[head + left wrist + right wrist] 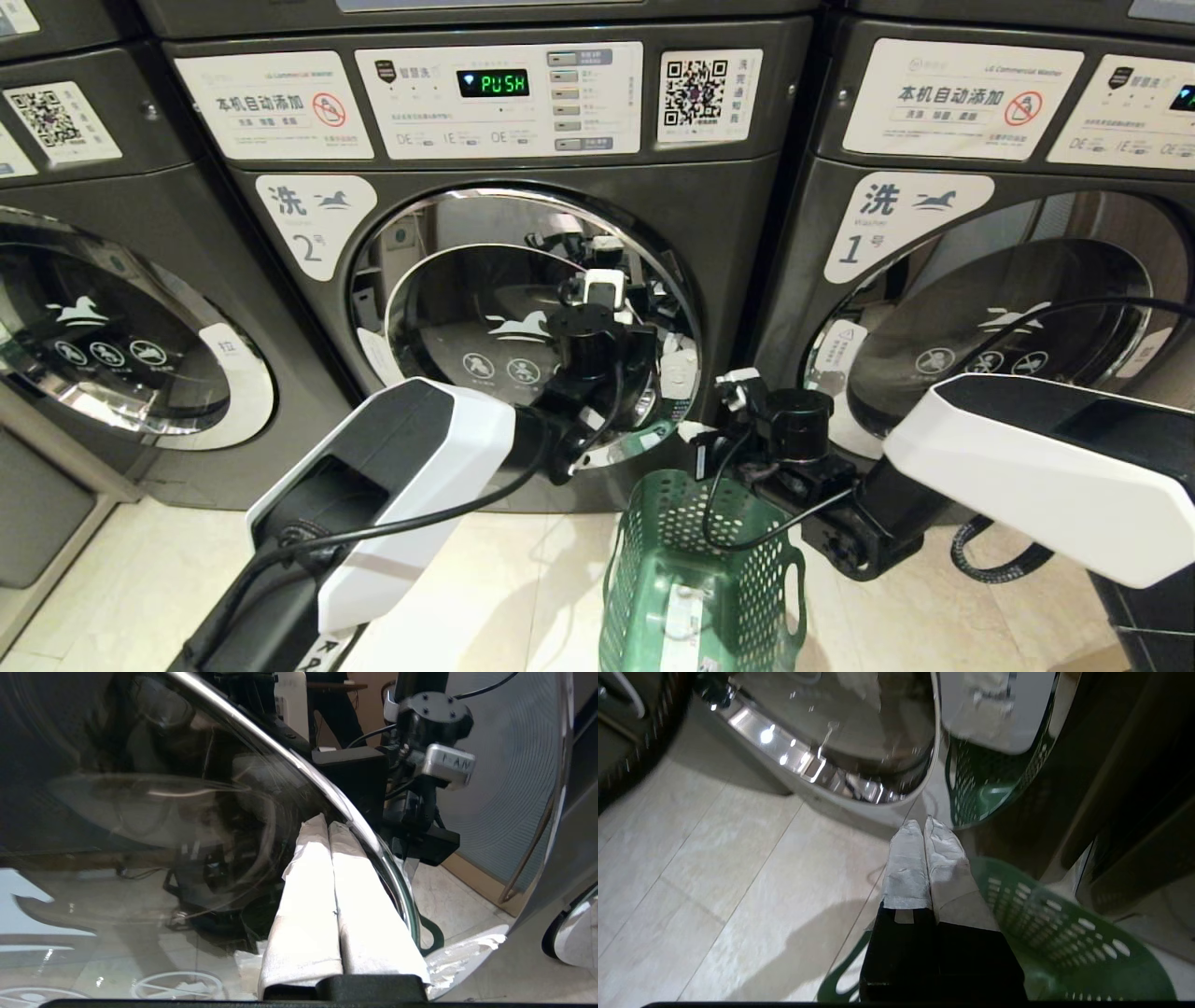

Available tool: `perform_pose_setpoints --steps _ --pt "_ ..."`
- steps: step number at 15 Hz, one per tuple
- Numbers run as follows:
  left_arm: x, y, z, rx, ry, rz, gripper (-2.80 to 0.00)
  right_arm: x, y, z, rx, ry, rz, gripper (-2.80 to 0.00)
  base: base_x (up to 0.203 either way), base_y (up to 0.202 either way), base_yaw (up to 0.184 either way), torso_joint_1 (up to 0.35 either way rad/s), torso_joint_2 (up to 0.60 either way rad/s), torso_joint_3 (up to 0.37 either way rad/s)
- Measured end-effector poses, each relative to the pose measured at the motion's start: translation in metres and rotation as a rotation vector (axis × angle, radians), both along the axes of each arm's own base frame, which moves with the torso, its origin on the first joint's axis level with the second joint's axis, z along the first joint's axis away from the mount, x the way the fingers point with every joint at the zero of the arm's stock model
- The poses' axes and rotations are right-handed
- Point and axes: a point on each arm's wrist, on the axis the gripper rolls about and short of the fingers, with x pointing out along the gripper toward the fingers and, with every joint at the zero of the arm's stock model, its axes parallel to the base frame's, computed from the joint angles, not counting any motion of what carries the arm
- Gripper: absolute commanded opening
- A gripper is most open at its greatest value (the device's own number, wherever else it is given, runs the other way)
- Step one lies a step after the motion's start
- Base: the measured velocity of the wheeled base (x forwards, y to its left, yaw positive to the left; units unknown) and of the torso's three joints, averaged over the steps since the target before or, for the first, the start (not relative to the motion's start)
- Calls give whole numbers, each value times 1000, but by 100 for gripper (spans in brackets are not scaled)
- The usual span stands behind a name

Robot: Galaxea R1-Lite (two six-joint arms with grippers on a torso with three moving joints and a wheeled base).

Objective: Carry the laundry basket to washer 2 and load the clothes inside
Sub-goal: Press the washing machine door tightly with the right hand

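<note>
Basket [700, 579] parked; left gripper [329, 826] pinched empty at washer 2's [485, 280] door [523, 327] rim. You pull it open next. Right gripper [922, 828] closed, empty.

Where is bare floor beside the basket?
Free: pale floor left of the laundry basket, under the left arm, before washer 2. Crowded: the right pincer, shut, over the basket's far rim, and the left pincer at the door.

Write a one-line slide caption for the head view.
Both grippers shut: the left gripper at the closed door of washer 2, the right gripper above the green laundry basket on the floor.
</note>
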Motion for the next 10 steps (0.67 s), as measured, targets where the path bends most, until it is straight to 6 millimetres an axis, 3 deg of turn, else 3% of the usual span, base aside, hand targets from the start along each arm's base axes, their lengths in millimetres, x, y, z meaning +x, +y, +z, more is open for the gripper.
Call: perform_pose_setpoints --steps 5,10 --pt "-2 -5 -6 7 10 -4 -280 22 13 -4 14 -80 -80 -280 0 0 0 0 0 0" --pt "-3 -6 -4 6 8 0 -280 59 21 3 48 -253 -141 -280 0 0 0 0 0 0"
